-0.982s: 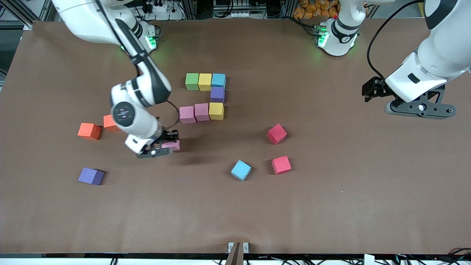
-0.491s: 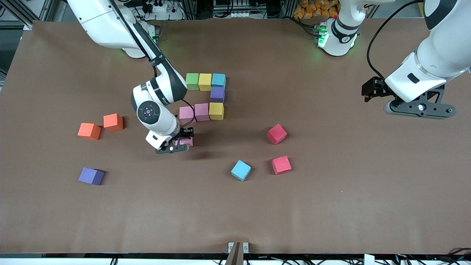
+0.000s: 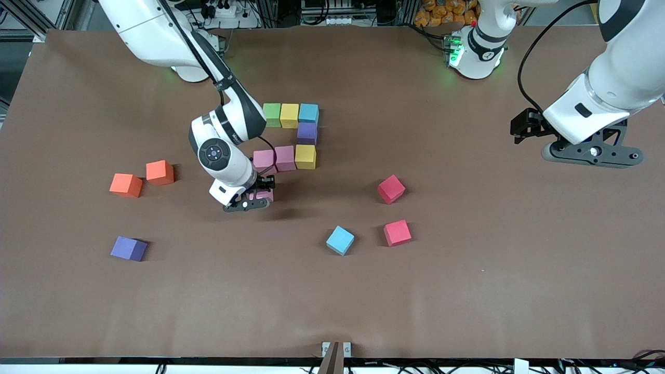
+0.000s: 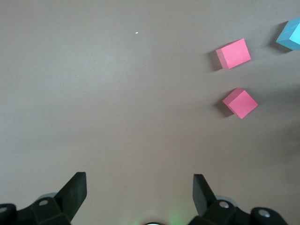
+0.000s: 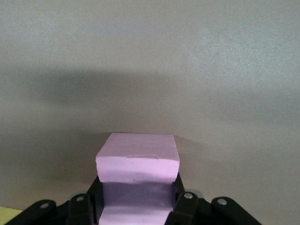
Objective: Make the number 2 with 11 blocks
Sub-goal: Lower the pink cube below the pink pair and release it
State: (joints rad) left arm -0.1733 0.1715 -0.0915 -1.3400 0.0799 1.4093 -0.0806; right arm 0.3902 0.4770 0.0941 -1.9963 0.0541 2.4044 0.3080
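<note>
1. Compared with one second ago, the right gripper [image 3: 255,196] has carried its pink block [image 3: 262,195] from a spot nearer the right arm's end of the table to a place just beside the partly built number 2 [image 3: 289,136], close to the pink cube [image 3: 264,158] at the end of the middle row.
2. Right gripper: its fingers are closed narrowly on the pink block, which the right wrist view shows sitting between them [image 5: 138,161]. I cannot tell if the block touches the table [image 3: 467,291] already or hangs just above it.
3. Left gripper [image 4: 139,187]: its fingers stand wide apart with nothing between them. This arm waits over the left arm's end of the table, well apart from the digit.
4. Done so far, as I judge: seven cubes are placed. The top row is green [image 3: 271,115], yellow [image 3: 289,115] and light blue [image 3: 308,112]; a purple cube [image 3: 307,133] is under the light blue one; the middle row is pink, pink [image 3: 284,157] and yellow [image 3: 305,156].
5. Left to do: the held block seems to be the eighth, for the fourth row, under the end pink cube. After it the bottom row of three is missing.
6. Loose blocks to choose from: two orange [image 3: 126,185] [image 3: 159,172], one purple [image 3: 129,249], one light blue [image 3: 340,240] and two red [image 3: 390,189] [image 3: 397,232].
</note>
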